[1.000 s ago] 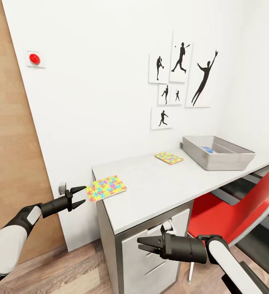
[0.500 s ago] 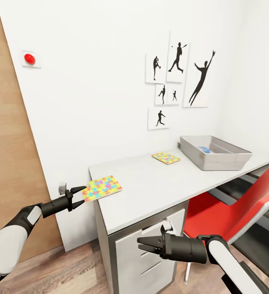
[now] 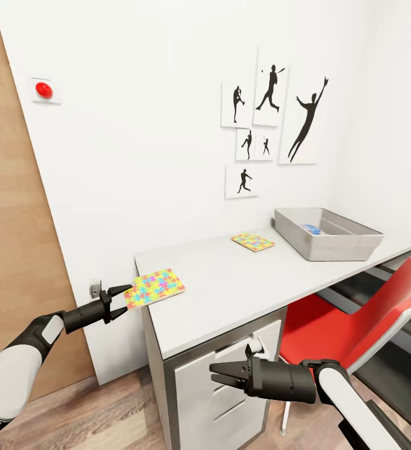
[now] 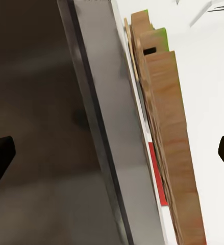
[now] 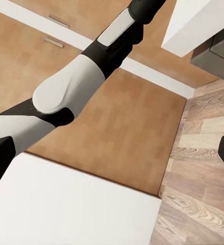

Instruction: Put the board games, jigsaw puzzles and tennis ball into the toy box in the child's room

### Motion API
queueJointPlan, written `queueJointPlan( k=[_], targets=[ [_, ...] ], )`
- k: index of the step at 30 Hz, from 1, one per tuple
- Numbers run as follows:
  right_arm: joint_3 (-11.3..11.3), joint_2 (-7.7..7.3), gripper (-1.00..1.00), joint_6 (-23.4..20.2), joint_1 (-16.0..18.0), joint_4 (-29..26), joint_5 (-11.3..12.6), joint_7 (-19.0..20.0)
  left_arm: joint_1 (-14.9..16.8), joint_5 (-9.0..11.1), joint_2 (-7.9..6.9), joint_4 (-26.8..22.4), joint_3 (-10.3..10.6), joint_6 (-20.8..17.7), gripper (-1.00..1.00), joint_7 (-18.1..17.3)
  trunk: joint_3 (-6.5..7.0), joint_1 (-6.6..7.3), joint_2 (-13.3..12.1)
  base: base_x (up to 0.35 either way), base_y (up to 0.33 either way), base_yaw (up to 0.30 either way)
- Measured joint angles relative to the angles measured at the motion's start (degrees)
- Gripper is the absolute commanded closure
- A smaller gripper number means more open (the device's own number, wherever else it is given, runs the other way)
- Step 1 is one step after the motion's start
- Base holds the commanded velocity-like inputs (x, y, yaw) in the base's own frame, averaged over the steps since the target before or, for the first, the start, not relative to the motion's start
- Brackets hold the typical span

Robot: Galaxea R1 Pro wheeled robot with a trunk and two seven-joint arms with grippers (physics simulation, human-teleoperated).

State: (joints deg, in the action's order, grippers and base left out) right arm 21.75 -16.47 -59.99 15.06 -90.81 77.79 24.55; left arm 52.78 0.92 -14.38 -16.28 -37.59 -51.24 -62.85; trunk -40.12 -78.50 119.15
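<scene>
A jigsaw puzzle (image 3: pixel 154 288) lies on the near left corner of the table (image 3: pixel 230 281), overhanging its end. My left gripper (image 3: pixel 128 298) is open, with its tips right at that puzzle's outer corner. The left wrist view looks along the table's edge at the jigsaw puzzle (image 4: pixel 163 102) seen edge-on, with the left gripper (image 4: pixel 112 155) spread wide. A second jigsaw puzzle (image 3: pixel 253 241) lies farther back. The grey toy box (image 3: pixel 330 247) stands at the far right and holds a blue board game (image 3: pixel 311 229). My right gripper (image 3: pixel 221 373) hangs open in front of the drawers. The tennis ball and the bed are out of view.
A red chair (image 3: pixel 355 319) is tucked under the table at the right. White drawers (image 3: pixel 212 400) sit below the tabletop, close to my right gripper. A wooden door (image 3: pixel 12 250) is at the left, and the wall behind carries sports silhouettes (image 3: pixel 274 125).
The whole view has shifted slightly, so the camera moved. The near puzzle now lies closer to my left gripper's tips. Both grippers stay open.
</scene>
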Motion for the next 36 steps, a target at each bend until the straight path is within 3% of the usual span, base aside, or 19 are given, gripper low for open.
queueJointPlan(
  k=[6,13,36],
  targets=[
    [0.0,0.00,-1.00,0.0,0.0,0.0,0.0,0.0,0.0,0.0,0.01,0.0,0.0,0.0,-1.00,0.0,0.00,0.00,0.0,0.000,0.000,0.000],
    [0.0,-0.01,-1.00,0.0,0.0,0.0,0.0,0.0,0.0,0.0,0.00,0.0,0.0,-0.1,-1.00,0.0,1.25,1.53,-2.8,0.000,0.000,0.000],
    [0.0,-0.01,-1.00,0.0,0.0,0.0,0.0,-0.1,0.0,0.0,-0.04,0.0,0.0,-0.1,-1.00,0.0,1.26,1.54,-2.8,0.000,0.000,0.000]
  ],
)
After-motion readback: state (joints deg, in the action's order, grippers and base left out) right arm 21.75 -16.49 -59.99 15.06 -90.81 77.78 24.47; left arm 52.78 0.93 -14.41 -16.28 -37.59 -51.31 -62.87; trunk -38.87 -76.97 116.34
